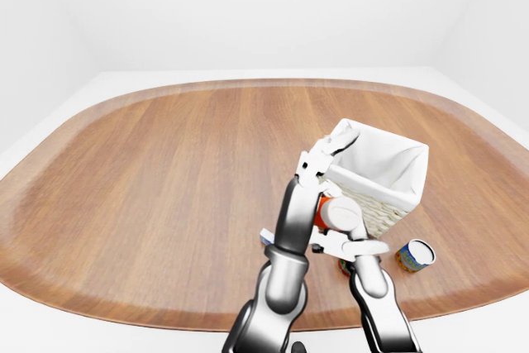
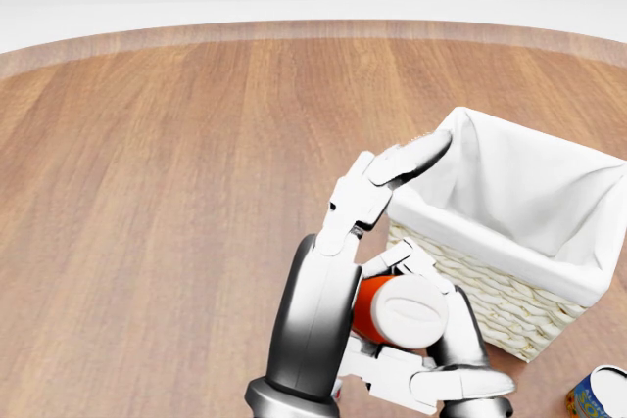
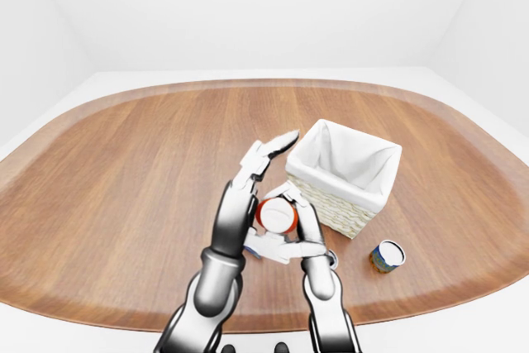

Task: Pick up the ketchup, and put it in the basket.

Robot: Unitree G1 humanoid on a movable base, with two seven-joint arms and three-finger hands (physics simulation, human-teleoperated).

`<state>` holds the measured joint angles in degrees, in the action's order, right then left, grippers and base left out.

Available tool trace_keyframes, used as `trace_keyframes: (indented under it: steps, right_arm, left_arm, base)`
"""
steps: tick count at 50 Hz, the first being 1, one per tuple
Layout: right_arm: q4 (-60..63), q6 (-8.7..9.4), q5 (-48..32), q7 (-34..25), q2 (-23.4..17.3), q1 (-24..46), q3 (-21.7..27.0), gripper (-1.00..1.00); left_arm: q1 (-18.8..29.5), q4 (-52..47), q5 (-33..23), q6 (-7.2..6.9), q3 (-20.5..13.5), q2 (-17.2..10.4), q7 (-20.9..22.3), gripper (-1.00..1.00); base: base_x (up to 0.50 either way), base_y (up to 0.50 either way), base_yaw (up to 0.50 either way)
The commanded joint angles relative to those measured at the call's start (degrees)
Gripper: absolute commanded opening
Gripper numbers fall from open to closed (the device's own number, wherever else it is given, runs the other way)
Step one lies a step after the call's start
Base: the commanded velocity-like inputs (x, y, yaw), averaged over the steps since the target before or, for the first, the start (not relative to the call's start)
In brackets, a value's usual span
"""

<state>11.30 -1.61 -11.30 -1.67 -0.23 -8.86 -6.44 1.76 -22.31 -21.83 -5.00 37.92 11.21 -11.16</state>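
The ketchup (image 2: 397, 308) is held up above the wooden table (image 2: 147, 193), low in the middle of the head view. It is a red bottle with a white cap, and the cap is turned toward the camera. It is lying on its side in the right hand (image 2: 431, 354). The fingers of that hand are wrapped under and around the bottle, so the bottle is gripped by it.

The left hand (image 2: 377, 188) is lifted up just above the bottle. Its fingers (image 2: 416, 156) are stretched out straight and held close together, and nothing is held in them. The fingertips are pointed at the near corner of the basket (image 2: 509, 310).

The basket is seen at the right of the head view, just beside the two hands. It is made of woven straw and is lined with white cloth (image 2: 519, 193). The ketchup is not inside it; it is kept just to the left of the basket's wall.

A small can (image 3: 386, 255) with a blue and yellow label is seen on the table, near the basket, at the lower right of the right-eye view.
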Motion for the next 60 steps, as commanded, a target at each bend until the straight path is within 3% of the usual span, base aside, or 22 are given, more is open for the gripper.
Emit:
trace_keyframes:
  steps: [1, 14, 22, 28, 34, 40, 45, 48, 51, 52, 53, 54, 58, 59, 60]
  right_arm:
    - [-0.55, -1.67, 1.29, 1.44, 0.22, 0.58, -1.15, -1.00]
    - [-1.88, -2.07, 0.90, 1.52, 0.37, 1.22, -1.10, -1.00]
    - [-2.23, -2.10, 0.84, 1.66, 0.41, 1.37, -0.81, -1.00]
    - [-2.19, -2.09, 0.99, 1.74, 0.37, 1.39, -0.44, -1.00]
    - [-2.44, -2.34, 1.37, 2.08, 0.45, 1.55, 0.10, -1.00]
    - [-3.70, -2.83, 1.27, 2.28, 0.52, 2.10, 0.18, -1.00]
    - [-3.65, -2.75, 1.08, 2.26, 0.55, 2.03, 0.01, -1.00]
    - [-3.10, -2.60, 1.28, 2.14, 0.42, 1.86, 0.32, -1.00]
    - [-2.85, -2.57, 1.25, 2.20, 0.42, 1.74, 0.43, -1.00]
    - [-2.89, -2.50, 1.18, 2.31, 0.44, 1.84, 0.49, -1.00]
    - [-3.23, -2.61, 1.06, 2.45, 0.44, 2.01, 0.55, -1.00]
    - [-3.38, -2.67, 1.05, 2.49, 0.46, 2.08, 0.58, -1.00]
    - [-5.29, -3.39, 0.64, 2.82, 0.58, 2.81, 0.44, -1.00]
    - [-5.95, -3.39, 0.42, 2.90, 0.60, 3.02, 0.35, -1.00]
    - [-6.00, -3.39, 0.40, 2.89, 0.60, 3.03, 0.36, -1.00]
  left_arm:
    - [-0.17, -0.62, 1.43, 0.00, 0.13, -0.37, 0.36, 1.00]
    - [-0.37, -1.58, 1.54, 0.00, -1.15, -1.14, 0.96, 1.00]
    - [-3.01, -5.57, 2.07, 0.00, -4.49, -5.27, 2.88, 1.00]
    - [-5.85, -10.43, 3.34, 0.00, -9.71, -9.14, 5.20, 1.00]
    - [-9.70, -8.98, 5.39, 0.00, -17.75, -12.86, 7.50, 1.00]
    - [-11.49, -4.91, 8.27, 0.00, -26.10, -13.37, 10.96, 1.00]
    - [-12.11, -4.34, 8.73, 0.00, -30.38, -13.41, 13.77, 1.00]
    - [-11.12, -2.18, 10.92, 0.00, -35.62, -13.09, 14.73, 1.00]
    - [-10.61, 2.90, 11.28, 0.00, -38.52, -13.13, 14.98, 1.00]
    - [-10.28, 5.00, 11.57, 1.15, -39.48, -13.22, 15.08, 1.00]
    - [-10.12, 8.01, 11.92, 3.63, -40.51, -13.43, 15.09, 1.00]
    - [-10.14, 9.04, 11.82, 4.66, -40.88, -13.43, 15.22, 1.00]
    - [-9.49, 12.46, 12.88, 7.18, -43.93, -13.75, 15.43, 1.00]
    - [-8.94, 14.70, 13.74, 8.68, -45.02, -14.12, 15.63, 1.00]
    - [-8.90, 14.85, 13.75, 8.78, -45.11, -14.11, 15.68, 1.00]
  base:
    - [0.00, 0.00, 0.00]
    - [0.00, 0.00, 0.00]
    - [0.00, 0.00, 0.00]
    - [0.00, 0.00, 0.00]
    - [0.00, 0.00, 0.00]
    - [0.00, 0.00, 0.00]
    - [0.00, 0.00, 0.00]
    - [0.00, 0.00, 0.00]
    - [0.00, 0.00, 0.00]
    - [0.00, 0.00, 0.00]
    - [0.00, 0.00, 0.00]
    - [0.00, 0.00, 0.00]
    - [0.00, 0.00, 0.00]
    - [0.00, 0.00, 0.00]
    - [0.00, 0.00, 0.00]
